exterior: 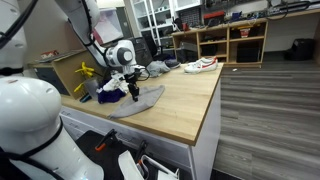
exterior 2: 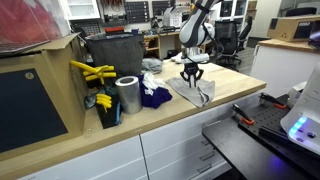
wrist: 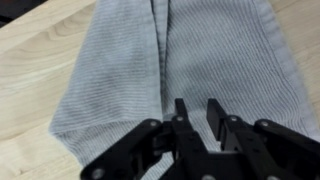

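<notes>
A grey knitted cloth (wrist: 200, 50) lies flat on the wooden worktop (exterior: 185, 95), with a lengthwise fold down its middle. It shows in both exterior views (exterior: 143, 100) (exterior 2: 198, 92). My gripper (wrist: 197, 108) points straight down just above the cloth, near the fold. Its fingers stand a small gap apart, and flat cloth shows between them with nothing pinched. The gripper also shows in both exterior views (exterior: 133, 92) (exterior 2: 192, 80).
A dark blue cloth (exterior 2: 153, 96), a metal can (exterior 2: 127, 95) and yellow tools (exterior 2: 92, 72) lie beside the grey cloth. A black bin (exterior 2: 115, 52) stands behind them. A white and red shoe (exterior: 200, 66) lies at the worktop's far end. The worktop edge (exterior: 208, 120) is close.
</notes>
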### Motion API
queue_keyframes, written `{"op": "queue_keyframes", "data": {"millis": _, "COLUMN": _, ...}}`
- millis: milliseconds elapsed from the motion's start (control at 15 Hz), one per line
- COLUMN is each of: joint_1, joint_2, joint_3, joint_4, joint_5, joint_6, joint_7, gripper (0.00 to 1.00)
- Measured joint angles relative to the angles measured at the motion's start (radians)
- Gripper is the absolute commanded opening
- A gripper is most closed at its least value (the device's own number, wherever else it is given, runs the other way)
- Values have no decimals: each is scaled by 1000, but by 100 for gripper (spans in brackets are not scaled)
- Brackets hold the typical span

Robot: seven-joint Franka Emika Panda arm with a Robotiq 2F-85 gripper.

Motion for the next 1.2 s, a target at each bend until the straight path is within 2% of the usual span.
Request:
{"op": "queue_keyframes", "data": {"millis": 600, "joint_1": 18, "joint_2": 34, "joint_3": -13, "joint_4": 27, "joint_5": -1, "joint_6": 3, "joint_7": 10, "gripper": 0}}
{"op": "queue_keyframes", "data": {"millis": 1200, "joint_1": 19, "joint_2": -38, "joint_3": -28, "joint_4": -83, "joint_5": -18, "joint_6": -3, "joint_7": 10, "gripper": 0}}
